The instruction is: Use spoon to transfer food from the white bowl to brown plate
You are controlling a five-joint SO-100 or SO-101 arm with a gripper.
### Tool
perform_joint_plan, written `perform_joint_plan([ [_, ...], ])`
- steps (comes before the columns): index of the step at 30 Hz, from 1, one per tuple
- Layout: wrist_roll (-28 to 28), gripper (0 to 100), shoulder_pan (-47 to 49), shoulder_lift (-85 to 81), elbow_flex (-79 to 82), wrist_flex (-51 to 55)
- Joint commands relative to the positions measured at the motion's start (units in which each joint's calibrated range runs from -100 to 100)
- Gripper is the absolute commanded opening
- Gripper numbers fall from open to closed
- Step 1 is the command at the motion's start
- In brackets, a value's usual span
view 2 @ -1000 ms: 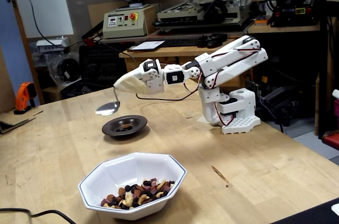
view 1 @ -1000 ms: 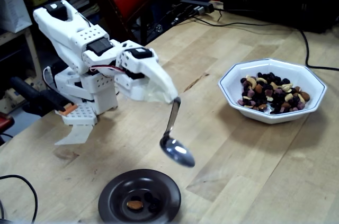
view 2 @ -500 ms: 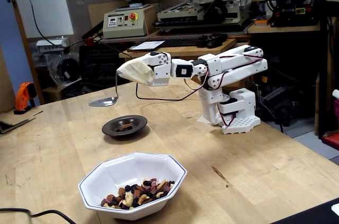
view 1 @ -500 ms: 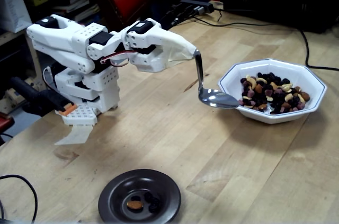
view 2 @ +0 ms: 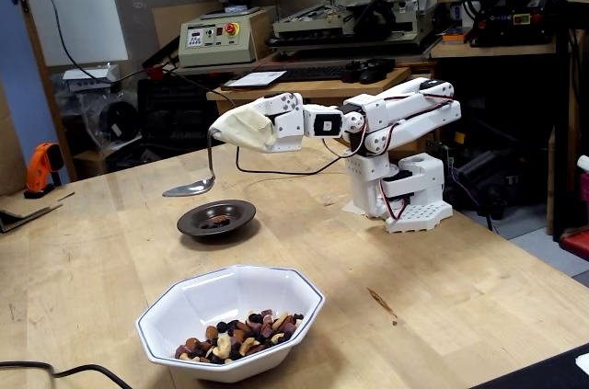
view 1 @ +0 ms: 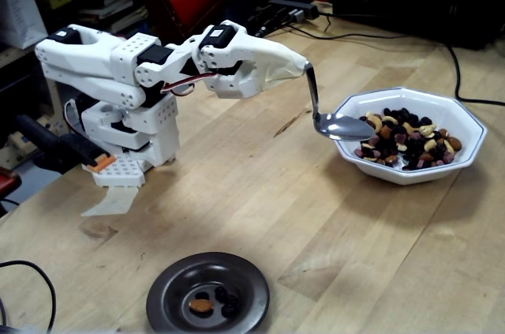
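Fingers (view 1: 302, 68) wrapped in pale covering, apparently clamped on spoon (view 1: 341, 126) poised in the air short of white bowl (view 1: 465, 123); food (view 1: 406, 138) inside. Brown plate (view 1: 170, 287) well apart on bench (view 1: 260, 192); black cable (view 1: 456, 73) behind.

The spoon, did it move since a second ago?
Yes. The spoon was hanging over the brown plate; now it has risen and moved a little toward the white bowl, still short of it.
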State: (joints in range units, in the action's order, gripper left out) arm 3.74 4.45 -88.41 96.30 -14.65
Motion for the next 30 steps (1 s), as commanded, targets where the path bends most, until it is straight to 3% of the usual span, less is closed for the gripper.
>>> perform_joint_plan([
  [1, 1.12, 4, 0.29, -1.49, -0.63, -0.13],
  [8, 1.07, 4, 0.21, -0.72, -1.34, 2.87],
  [21, 1.03, 4, 0.21, -1.67, -16.47, 28.25],
  [30, 1.03, 4, 0.21, -3.21, -20.46, 35.52],
])
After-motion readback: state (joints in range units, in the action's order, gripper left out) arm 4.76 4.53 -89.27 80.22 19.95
